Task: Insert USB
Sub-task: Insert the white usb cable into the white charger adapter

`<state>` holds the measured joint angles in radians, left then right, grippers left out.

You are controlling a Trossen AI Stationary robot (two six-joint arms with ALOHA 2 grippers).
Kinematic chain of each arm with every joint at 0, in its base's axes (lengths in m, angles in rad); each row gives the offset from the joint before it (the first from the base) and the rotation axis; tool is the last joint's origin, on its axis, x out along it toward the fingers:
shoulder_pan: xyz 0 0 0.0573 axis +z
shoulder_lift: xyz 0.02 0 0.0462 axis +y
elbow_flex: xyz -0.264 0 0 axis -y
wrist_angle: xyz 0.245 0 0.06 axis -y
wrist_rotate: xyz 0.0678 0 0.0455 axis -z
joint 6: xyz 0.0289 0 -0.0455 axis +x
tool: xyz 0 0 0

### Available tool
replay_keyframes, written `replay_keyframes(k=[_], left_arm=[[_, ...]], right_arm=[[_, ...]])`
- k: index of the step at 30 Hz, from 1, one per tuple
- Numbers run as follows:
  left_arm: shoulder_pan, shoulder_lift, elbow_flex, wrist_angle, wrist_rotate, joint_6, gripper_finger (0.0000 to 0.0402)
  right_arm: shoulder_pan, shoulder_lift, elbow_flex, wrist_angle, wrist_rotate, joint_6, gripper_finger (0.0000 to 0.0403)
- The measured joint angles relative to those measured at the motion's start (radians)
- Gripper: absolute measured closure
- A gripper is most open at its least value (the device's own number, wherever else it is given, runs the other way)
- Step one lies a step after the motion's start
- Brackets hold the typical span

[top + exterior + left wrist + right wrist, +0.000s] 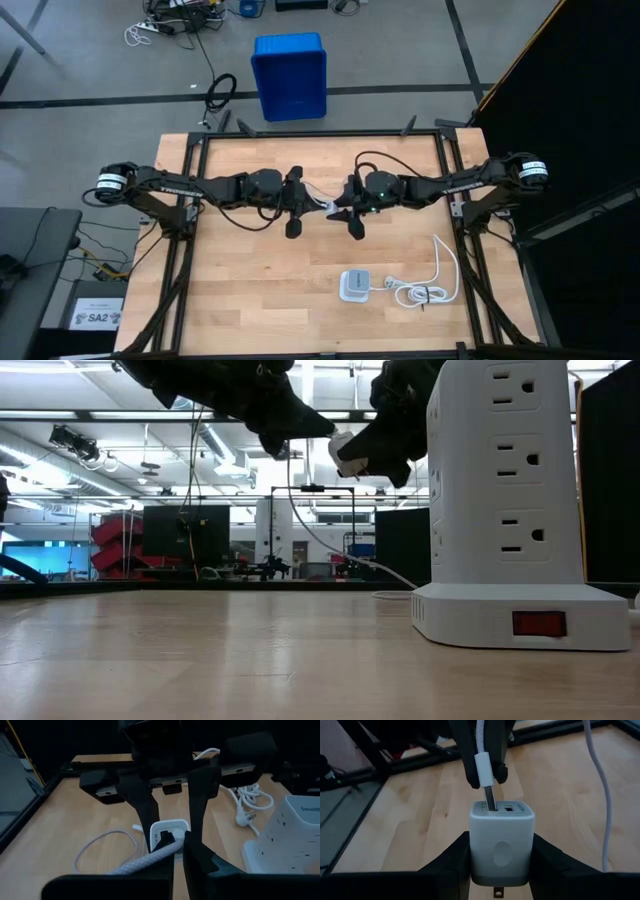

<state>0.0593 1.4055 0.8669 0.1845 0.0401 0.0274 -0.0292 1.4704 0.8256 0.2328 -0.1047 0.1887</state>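
Note:
The USB is a thin white braided cable (pixel 105 845). Its slack loop lies on the table, and another stretch (pixel 600 795) runs past the cube. My left gripper (pixel 308 205) is shut on its plug end above mid-table. My right gripper (pixel 343 208) faces it, shut on a small white cube (pixel 502 845) with two ports in its face. The plug's metal tip (pixel 491 802) stands at the cube's left port, partly inside it. In the low view both grippers hang high above the table, with the cube (pixel 350 455) between them. My left gripper pinches the USB's white plug sleeve (pixel 484 770) between its two fingers, coming level from the table's left. The plug points along the fingers toward the cube, and the braided cable (pixel 150 860) trails back over the gripper's fingers, then hangs down to the table. My right gripper pinches the white cube by its two opposite side walls (pixel 475 850), one finger (pixel 447 860) on each side, coming level from the table's right. The cube is lifted clear, its port face toward the left gripper and its prong side (pixel 497 892) toward the wrist.
A white power strip tower (pixel 352 286) stands on the near right part of the table, large in the low view (pixel 500 500). Its thicker bundled cord (pixel 425 290) lies to its right. A blue bin (pixel 290 75) sits on the floor beyond the far edge.

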Motion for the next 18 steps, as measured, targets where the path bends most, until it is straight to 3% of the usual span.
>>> replay_keyframes(k=[8, 18], left_arm=[[0.000, 0.000, 0.001, -0.003, 0.005, -0.005, 0.0402], [0.000, -0.001, 0.002, 0.009, 0.012, -0.031, 0.0402]], right_arm=[[0.000, 0.000, 0.076, -0.154, 0.003, -0.033, 0.0292], [0.000, 0.000, 0.079, -0.073, 0.004, -0.067, 0.0292]])
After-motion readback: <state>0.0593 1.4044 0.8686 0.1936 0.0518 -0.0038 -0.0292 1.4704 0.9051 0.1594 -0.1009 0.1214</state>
